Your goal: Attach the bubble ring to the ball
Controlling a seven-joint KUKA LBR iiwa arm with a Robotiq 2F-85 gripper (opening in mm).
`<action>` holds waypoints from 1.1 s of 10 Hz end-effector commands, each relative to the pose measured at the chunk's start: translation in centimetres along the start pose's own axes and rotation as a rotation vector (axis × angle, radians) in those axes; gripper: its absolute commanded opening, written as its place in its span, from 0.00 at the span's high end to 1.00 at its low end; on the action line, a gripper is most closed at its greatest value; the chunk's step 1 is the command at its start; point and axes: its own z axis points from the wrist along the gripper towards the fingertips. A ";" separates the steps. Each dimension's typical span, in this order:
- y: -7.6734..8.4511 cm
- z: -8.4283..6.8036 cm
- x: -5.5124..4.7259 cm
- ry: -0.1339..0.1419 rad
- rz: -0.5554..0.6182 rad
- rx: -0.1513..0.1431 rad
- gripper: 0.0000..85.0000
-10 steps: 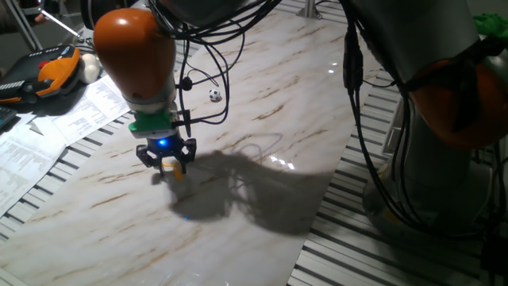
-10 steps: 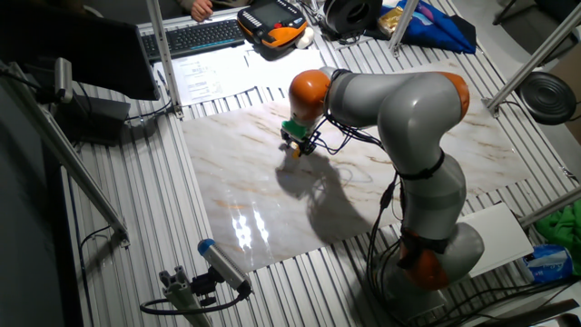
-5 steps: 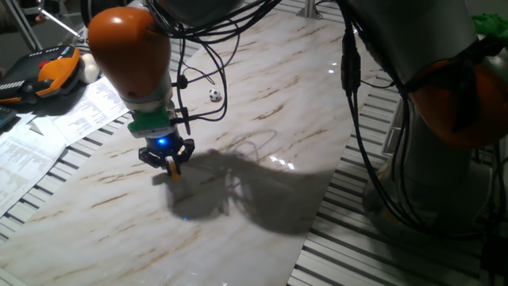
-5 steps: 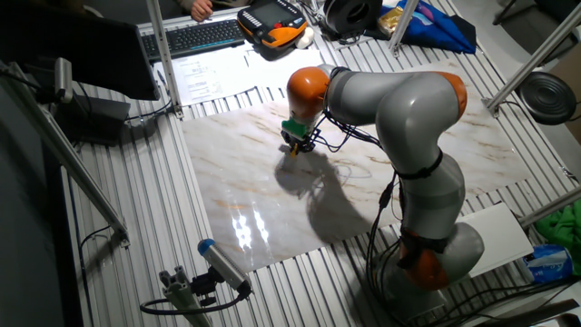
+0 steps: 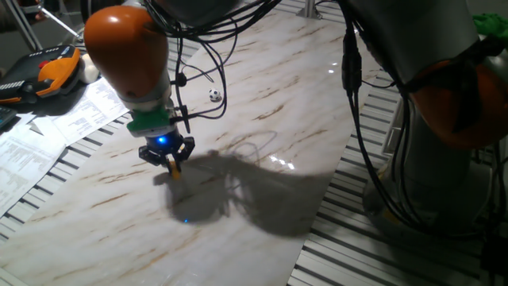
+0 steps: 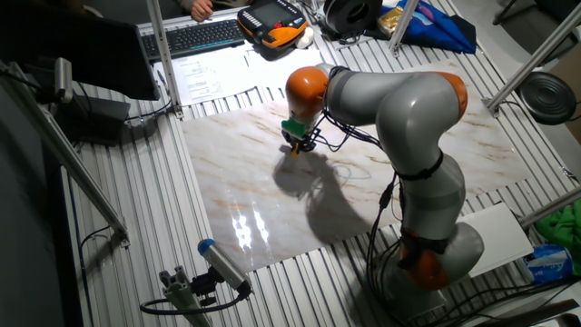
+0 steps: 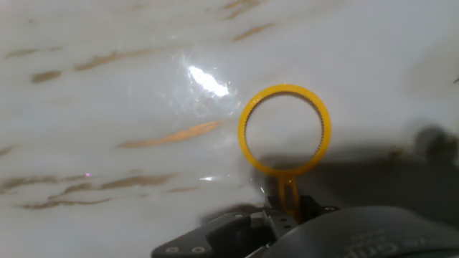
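Currently fingers (image 7: 287, 208) pinching bubble ring (image 7: 285, 130) by handle only, loop hanging out just over marble worktop (image 5: 262, 95); ball (image 5: 214, 94) well apart, loose near far side; thin grip risks ring twisting or slipping; low carry risks scraping; off-centre drop onto ball risks knocking it rolling away.

Two fixed views sharing the marble table (image 5: 262, 119); close downward hand view.
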 end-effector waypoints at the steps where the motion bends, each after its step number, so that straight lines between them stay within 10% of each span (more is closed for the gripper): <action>1: -0.2 -0.5 -0.2 -0.001 -0.002 0.006 1.00; 6: -2.3 -4.6 -2.5 0.023 -0.020 0.028 1.00; 11: -2.7 -5.1 -3.1 0.025 0.003 -0.001 1.00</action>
